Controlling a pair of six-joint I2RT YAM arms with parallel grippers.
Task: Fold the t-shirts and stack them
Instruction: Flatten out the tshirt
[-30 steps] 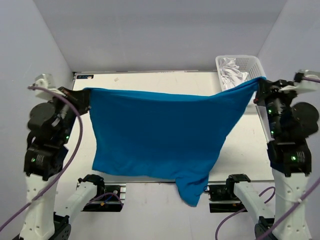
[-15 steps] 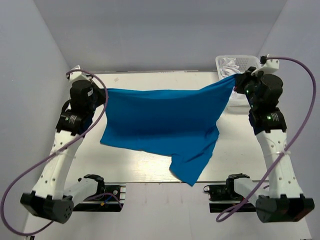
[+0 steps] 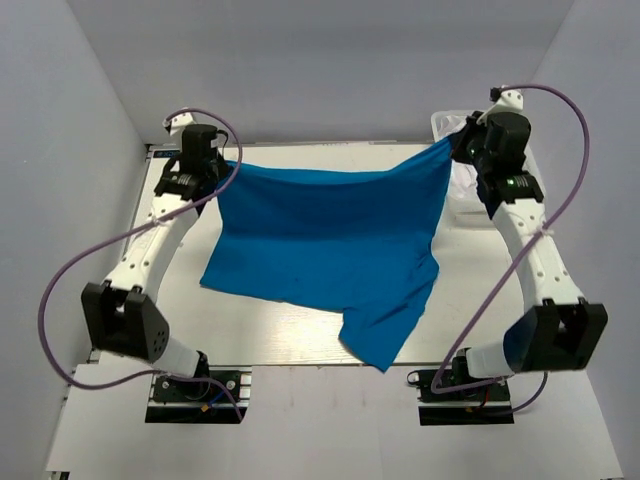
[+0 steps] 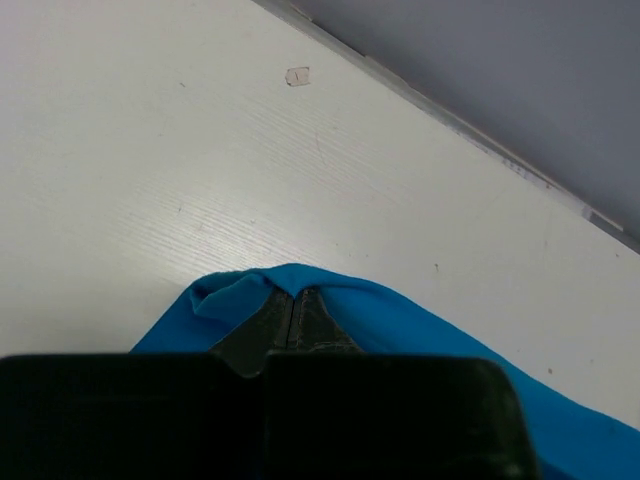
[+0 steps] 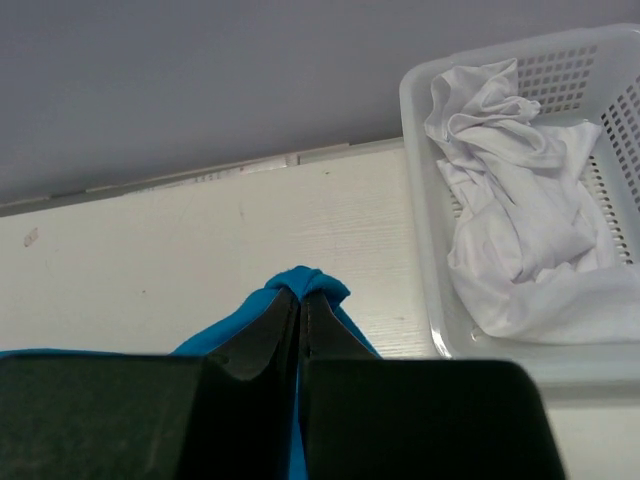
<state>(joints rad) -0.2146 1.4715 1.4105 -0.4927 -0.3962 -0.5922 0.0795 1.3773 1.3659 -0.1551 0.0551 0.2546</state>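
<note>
Two tools are clamped on one blue t-shirt (image 3: 320,235), each gripping a far corner of the cloth. Left tool (image 3: 222,164) sits by the far-left corner of the worktop (image 3: 290,325), its fingertips (image 4: 265,325) pressed together with a small bunch of blue fabric pinched between them. Right tool (image 3: 456,143) is near the far-right corner, jaws likewise closed on a blue fold, just beside the white lattice basket (image 5: 420,190) holding crumpled white cloth (image 5: 510,220).

The shirt's far edge is stretched between the tools along the far edge of the worktop, dipping slightly mid-span. The rest spreads toward the near edge. One flap, right of centre, reaches about to the near edge. Bare worktop shows along the left edge, along the near-left strip, and between the shirt and the right edge.
</note>
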